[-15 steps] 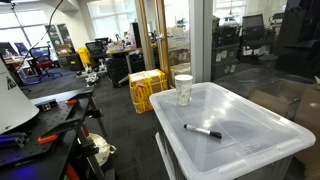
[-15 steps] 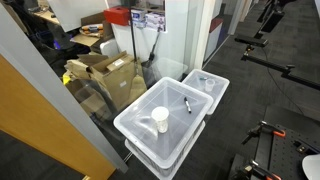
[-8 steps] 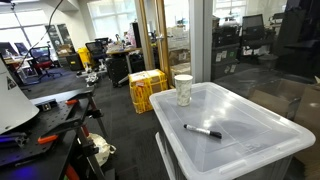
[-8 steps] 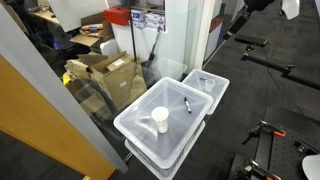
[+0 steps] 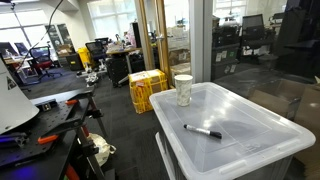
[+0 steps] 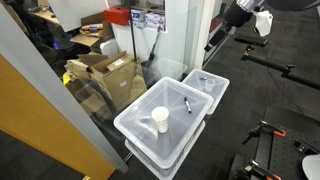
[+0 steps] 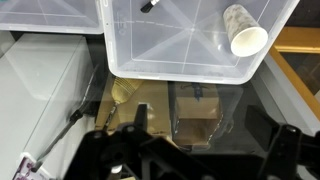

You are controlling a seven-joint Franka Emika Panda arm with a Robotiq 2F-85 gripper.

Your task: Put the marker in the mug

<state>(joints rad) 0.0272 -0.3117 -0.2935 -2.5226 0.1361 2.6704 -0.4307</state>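
**Arm swings in above the bin, fingers empty**

Since half a second ago my arm (image 6: pixel 240 14) has come further into the exterior view from the top corner, and it now hangs high over the carpet. Nothing on the bin has shifted.

In the wrist view the gripper (image 7: pixel 190 152) shows as a dark shape along the bottom edge. Its fingers (image 7: pixel 100 150) are spread wide with nothing between them.

The marker (image 7: pixel 152 5) lies well beyond the fingertips, at the very top of that view and cut off by the edge. The mug (image 7: pixel 245 30) stands further toward the other finger's side, well apart from both fingers.

The surface is the cloudy, ribbed lid (image 5: pixel 255 140) of a clear plastic bin (image 6: pixel 140 128). The marker (image 5: pixel 203 131) lies flat near its middle, while the mug (image 5: pixel 183 89) stands upright at a corner, apart from the marker.

The room is an open office with dark carpet (image 6: pixel 275 100). A yellow crate (image 5: pixel 146 90) sits on the floor beyond the mug, and cardboard boxes (image 6: pixel 110 72) sit behind a glass wall.
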